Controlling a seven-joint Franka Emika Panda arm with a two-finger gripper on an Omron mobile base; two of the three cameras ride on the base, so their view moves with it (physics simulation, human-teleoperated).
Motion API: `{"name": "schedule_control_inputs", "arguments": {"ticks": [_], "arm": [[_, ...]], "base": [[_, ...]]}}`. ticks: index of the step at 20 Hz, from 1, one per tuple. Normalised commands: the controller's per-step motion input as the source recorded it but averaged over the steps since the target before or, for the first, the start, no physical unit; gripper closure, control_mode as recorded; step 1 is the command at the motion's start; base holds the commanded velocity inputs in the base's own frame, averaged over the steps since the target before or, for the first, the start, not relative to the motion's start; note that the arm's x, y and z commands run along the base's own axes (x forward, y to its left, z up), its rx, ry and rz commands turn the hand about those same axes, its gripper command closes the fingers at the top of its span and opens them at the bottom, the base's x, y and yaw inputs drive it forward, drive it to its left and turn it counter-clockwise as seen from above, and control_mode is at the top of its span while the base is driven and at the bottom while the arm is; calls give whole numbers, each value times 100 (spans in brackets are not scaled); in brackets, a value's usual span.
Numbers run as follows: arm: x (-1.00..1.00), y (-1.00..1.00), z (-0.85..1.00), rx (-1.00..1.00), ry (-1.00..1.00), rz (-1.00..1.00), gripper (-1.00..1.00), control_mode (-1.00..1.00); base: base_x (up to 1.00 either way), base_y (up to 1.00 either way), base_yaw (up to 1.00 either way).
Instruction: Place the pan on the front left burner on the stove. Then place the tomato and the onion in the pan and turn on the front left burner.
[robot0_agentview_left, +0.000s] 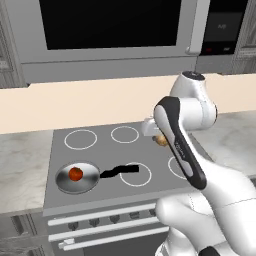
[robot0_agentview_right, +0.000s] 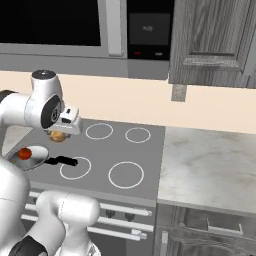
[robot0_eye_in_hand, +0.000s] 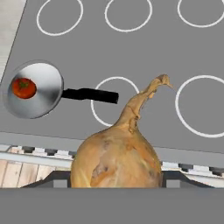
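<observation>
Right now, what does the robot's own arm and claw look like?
The arm is glossy white with rounded, bulbous segments, dark bands at its joints and a grey cap on the top joint. The claw ends in two small dark tips. No cables show.

No text can be read — the dark oven panel (robot0_agentview_right: 148, 29) shows only blurred marks.

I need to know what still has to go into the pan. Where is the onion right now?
The onion is held in the gripper, up above the stove, to the right of the pan that holds the tomato.
</observation>
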Motion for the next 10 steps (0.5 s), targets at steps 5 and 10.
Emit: {"name": "schedule_control_inputs", "arguments": {"ticks": [5,10], "arm": [[0,69,0,0,-14,-3,100,-100],[2,45,4,4,-10,-1,100,-100]], "base": [[0,0,0],[0,0,0]]}}
